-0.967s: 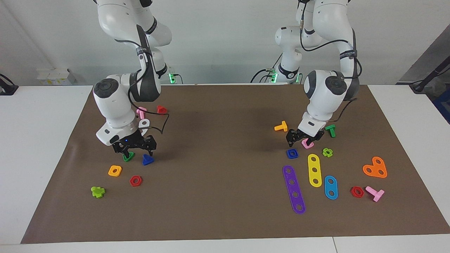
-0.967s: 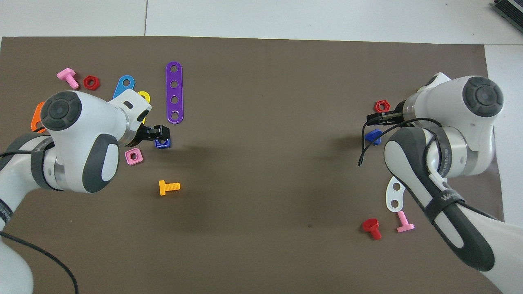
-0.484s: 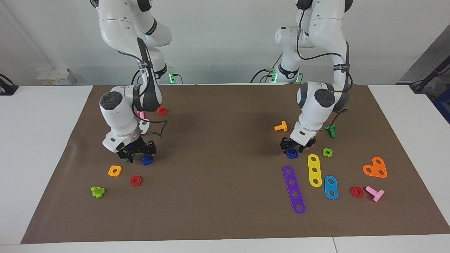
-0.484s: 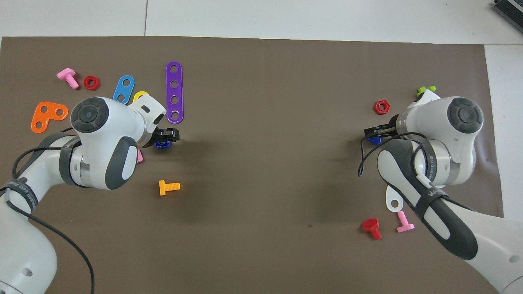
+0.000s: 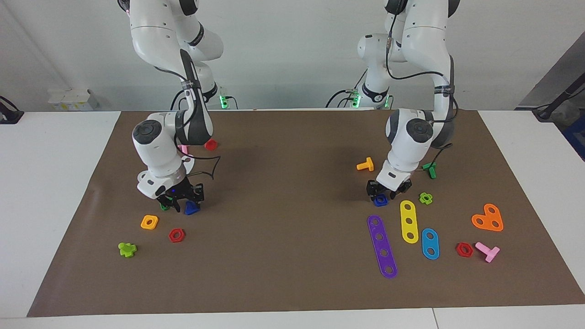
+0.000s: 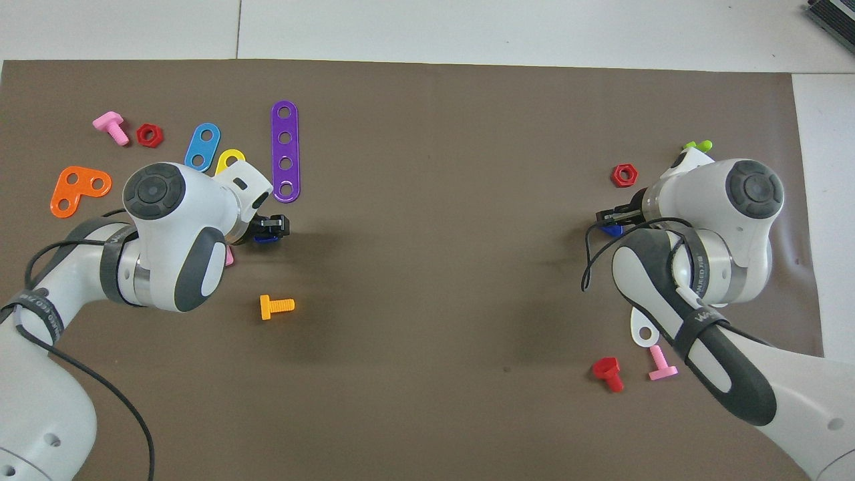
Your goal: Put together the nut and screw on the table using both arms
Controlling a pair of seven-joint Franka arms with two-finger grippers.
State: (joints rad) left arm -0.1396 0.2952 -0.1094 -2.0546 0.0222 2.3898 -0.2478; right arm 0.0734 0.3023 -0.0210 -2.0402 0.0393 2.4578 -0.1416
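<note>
Left gripper (image 5: 380, 192) is sitting low over the nut (image 5: 380, 199) on the worktop (image 5: 292, 256), jaws astride it, beside the yellow strip (image 5: 408, 221). Right gripper (image 5: 180, 201) is sitting down at the screw (image 5: 192, 208) near the orange nut (image 5: 149, 222); jaws' state: still open.

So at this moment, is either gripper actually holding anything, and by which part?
No, neither is holding anything yet. The left gripper is down at the dark-blue square plastic nut, the right gripper at the dark-blue triangular-headed plastic screw; both parts lie on the brown mat.
</note>
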